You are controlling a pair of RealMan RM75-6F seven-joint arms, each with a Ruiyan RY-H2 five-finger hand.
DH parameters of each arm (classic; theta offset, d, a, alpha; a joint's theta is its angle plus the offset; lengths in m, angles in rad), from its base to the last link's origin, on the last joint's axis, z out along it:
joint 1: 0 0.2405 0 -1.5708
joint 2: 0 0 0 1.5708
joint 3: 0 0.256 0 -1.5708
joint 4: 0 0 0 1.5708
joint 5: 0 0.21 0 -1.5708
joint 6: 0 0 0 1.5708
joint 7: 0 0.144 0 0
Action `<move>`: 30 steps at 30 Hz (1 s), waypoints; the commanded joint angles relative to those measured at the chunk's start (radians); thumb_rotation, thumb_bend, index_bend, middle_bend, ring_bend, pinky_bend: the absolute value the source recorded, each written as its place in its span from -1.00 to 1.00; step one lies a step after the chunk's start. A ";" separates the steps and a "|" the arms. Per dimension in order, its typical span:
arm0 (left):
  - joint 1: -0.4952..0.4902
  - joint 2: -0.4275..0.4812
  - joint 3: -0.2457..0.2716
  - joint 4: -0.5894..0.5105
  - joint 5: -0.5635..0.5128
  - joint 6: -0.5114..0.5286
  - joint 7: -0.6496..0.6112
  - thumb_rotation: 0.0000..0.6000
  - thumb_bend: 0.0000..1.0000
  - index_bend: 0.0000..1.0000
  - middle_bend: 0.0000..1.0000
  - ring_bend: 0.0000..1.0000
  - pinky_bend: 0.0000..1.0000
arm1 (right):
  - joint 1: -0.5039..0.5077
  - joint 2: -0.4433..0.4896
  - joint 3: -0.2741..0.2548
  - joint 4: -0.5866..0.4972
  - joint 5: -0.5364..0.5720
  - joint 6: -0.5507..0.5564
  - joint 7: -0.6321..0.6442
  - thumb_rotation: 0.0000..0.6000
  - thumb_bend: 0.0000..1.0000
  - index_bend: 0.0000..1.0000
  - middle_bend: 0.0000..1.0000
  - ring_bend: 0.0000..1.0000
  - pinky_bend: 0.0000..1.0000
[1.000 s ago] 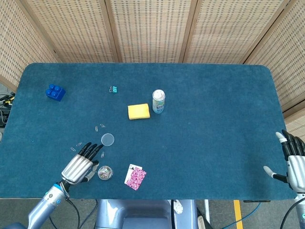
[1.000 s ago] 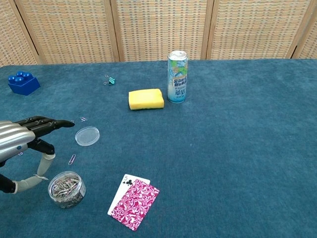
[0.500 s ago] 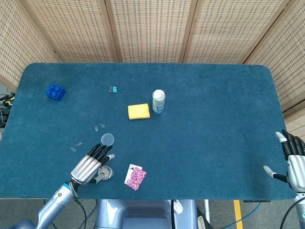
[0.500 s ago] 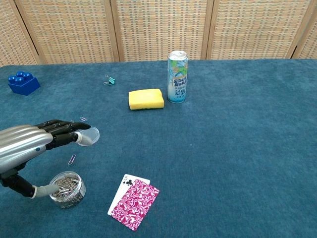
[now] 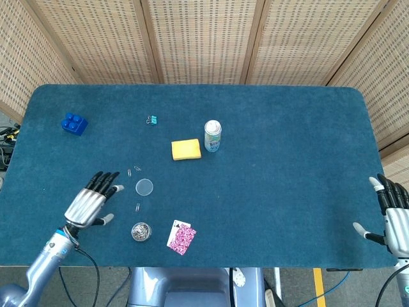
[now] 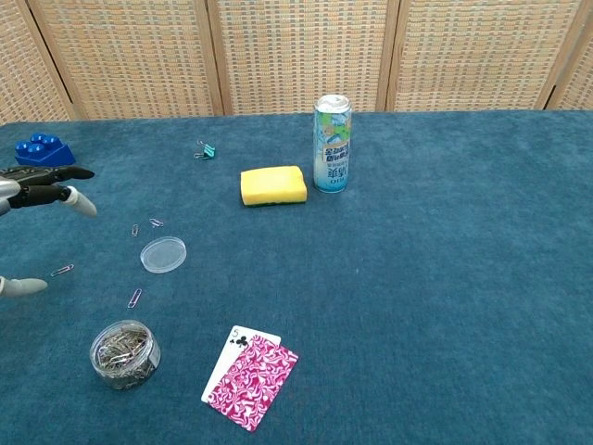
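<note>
Left robot hand splayed, round paperclip jar, felt table

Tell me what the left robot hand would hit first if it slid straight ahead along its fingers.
Probably the loose paper clips just beyond the left robot hand; the clear lid lies slightly to the side. Depth is uncertain.

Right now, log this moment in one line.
left robot hand: open, empty, beside paper clips | right robot hand: open, table edge | paper-clip jar: uncapped

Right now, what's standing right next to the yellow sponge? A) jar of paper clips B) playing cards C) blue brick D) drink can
D: the drink can stands upright just beside the yellow sponge, while the other things lie well away from it.
</note>
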 commanded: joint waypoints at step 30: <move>-0.068 -0.146 -0.063 0.318 -0.198 -0.206 -0.117 1.00 -0.01 -0.16 -1.00 -1.00 -1.00 | 0.008 -0.008 0.003 0.000 0.014 -0.015 -0.025 1.00 -1.00 -1.00 -1.00 -1.00 -1.00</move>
